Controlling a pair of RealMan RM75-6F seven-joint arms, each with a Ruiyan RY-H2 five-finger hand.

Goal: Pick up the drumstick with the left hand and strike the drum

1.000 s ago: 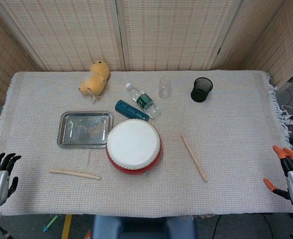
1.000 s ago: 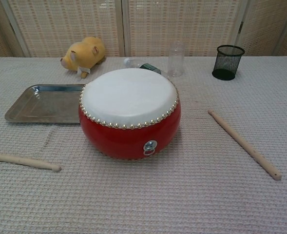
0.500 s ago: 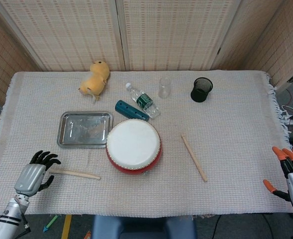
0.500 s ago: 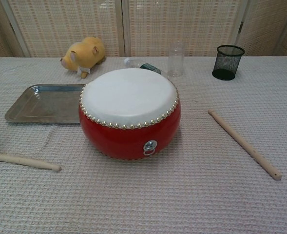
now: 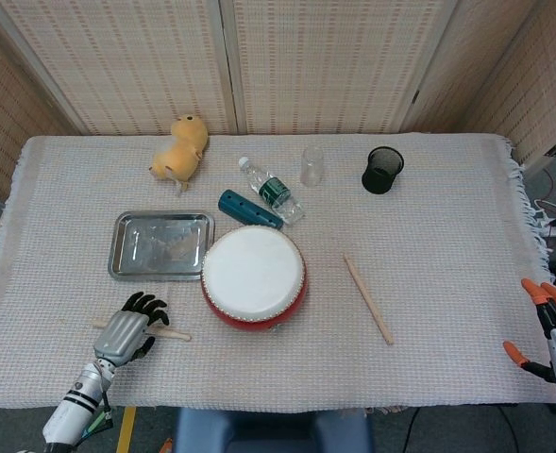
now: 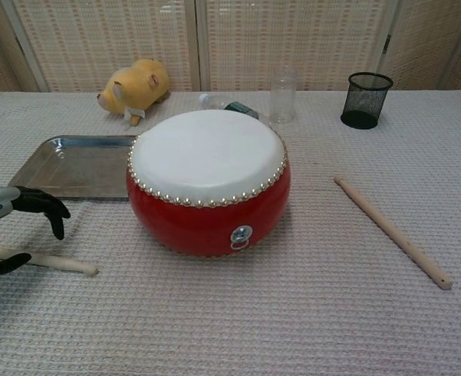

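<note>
1. Lying flat near the table's front-left corner, the left stick (image 5: pixel 143 329) has its long axis along the front edge, tilted a little, its tip end pointing toward the drum (image 5: pixel 254 276).
2. Hovering directly over that stick's outer half is the left hand (image 5: pixel 126 330); the chest view shows its fingers (image 6: pixel 48 206) spread above and the thumb low beside the shaft, with nothing gripped yet.
3. Between hand and stick no obstacle shows, so the grasp looks like a straight drop and close around the shaft; whether any finger already touches the wood cannot be told.
4. Right of the stick sits the drum, close enough that a short swing should reach its skin.
5. Behind the hand lies a tray (image 5: pixel 125 269), near but apart.
6. A second stick (image 5: pixel 368 298) lies right of the drum, angled toward the front edge.
7. At the front-right corner waits the right hand (image 5: pixel 553 335), fingers apart, empty, well away.
8. Along the back edge stand a plush (image 5: pixel 181 147), bottle (image 5: pixel 271 189), cup (image 5: pixel 311 165) and mesh pot (image 5: pixel 382 170).
</note>
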